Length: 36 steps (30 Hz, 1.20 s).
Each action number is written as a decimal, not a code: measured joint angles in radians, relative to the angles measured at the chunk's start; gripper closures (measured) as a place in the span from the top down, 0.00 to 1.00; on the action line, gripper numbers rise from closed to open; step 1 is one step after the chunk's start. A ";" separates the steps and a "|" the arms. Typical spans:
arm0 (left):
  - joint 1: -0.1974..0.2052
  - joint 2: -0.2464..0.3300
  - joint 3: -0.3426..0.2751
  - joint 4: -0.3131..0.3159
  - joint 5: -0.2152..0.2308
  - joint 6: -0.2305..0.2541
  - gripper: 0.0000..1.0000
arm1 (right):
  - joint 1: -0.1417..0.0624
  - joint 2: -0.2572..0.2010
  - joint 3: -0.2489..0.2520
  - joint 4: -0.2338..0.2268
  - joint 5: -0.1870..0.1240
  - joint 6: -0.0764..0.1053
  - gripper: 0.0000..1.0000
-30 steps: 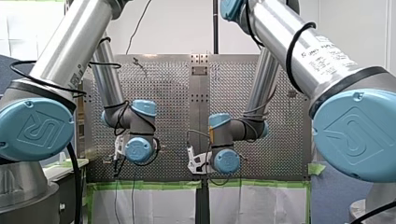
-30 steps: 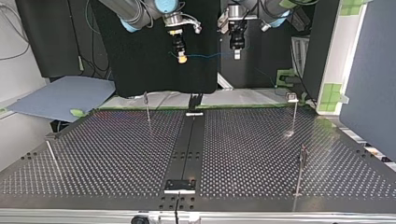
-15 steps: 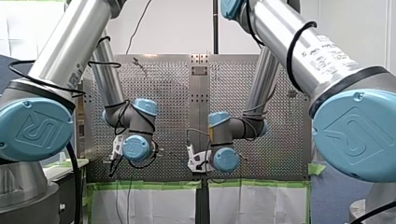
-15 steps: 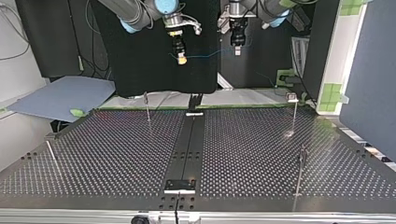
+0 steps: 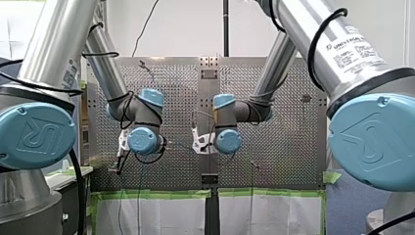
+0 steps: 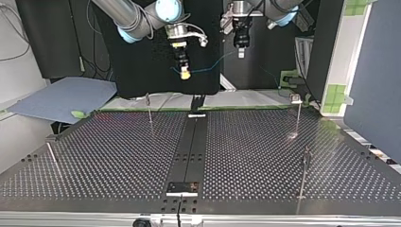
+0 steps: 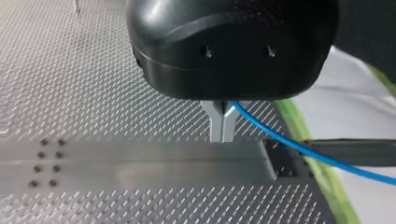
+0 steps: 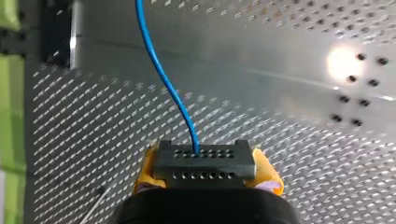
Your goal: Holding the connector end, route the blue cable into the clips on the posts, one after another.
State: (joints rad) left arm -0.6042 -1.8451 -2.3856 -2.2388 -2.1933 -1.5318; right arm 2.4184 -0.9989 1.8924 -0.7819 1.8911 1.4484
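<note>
Compared with a second ago, my right gripper [image 6: 185, 74] sits lower in the top view. In the front view both wrists are higher against the perforated table [image 6: 260, 156], and my right wrist is also further toward that view's left.

My right gripper's yellow pads [image 8: 267, 173] are clamped on the black connector [image 8: 204, 161]. The connector's long side runs across from pad to pad, and its holed face points straight ahead of the gripper. The blue cable [image 8: 159, 74] leaves that face and runs on ahead.

In the top view the cable hangs in the air above the table's far edge. It rises toward the view's right to my left gripper [image 7: 222, 135]. That gripper's metal fingers are pressed together, and the cable comes out from between them near their roots.

There is one cable, one connector, two grippers, and four thin posts [image 6: 149, 109] on the table.
</note>
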 joint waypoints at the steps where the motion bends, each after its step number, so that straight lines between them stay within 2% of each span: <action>1: 0.002 0.009 0.003 -0.008 -0.008 -0.003 0.00 | 0.000 -0.008 -0.002 0.008 -0.008 0.001 0.00; 7: 0.020 0.060 0.038 -0.057 -0.039 -0.010 0.00 | 0.003 -0.062 -0.016 0.062 -0.058 0.002 0.00; 11: 0.035 0.095 0.068 -0.092 -0.052 -0.015 0.00 | 0.009 -0.098 -0.045 0.094 -0.091 0.000 0.00; 18: 0.074 0.161 0.109 -0.158 -0.056 -0.066 0.00 | 0.019 -0.157 -0.105 0.128 -0.114 0.004 0.00; 22: 0.112 0.203 0.114 -0.200 -0.027 -0.107 0.00 | 0.022 -0.169 -0.132 0.141 -0.126 0.006 0.00; 26: 0.157 0.248 0.117 -0.246 0.016 -0.139 0.00 | 0.023 -0.172 -0.151 0.149 -0.143 0.022 0.00; 31: 0.202 0.293 0.125 -0.288 0.061 -0.144 0.00 | 0.023 -0.172 -0.171 0.159 -0.160 0.038 0.00; 36: 0.251 0.343 0.157 -0.323 0.103 -0.145 0.00 | 0.024 -0.171 -0.194 0.162 -0.184 0.066 0.00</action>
State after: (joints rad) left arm -0.3531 -1.5023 -2.2282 -2.5614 -2.0900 -1.6765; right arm 2.4421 -1.1701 1.6984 -0.6198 1.7075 1.5141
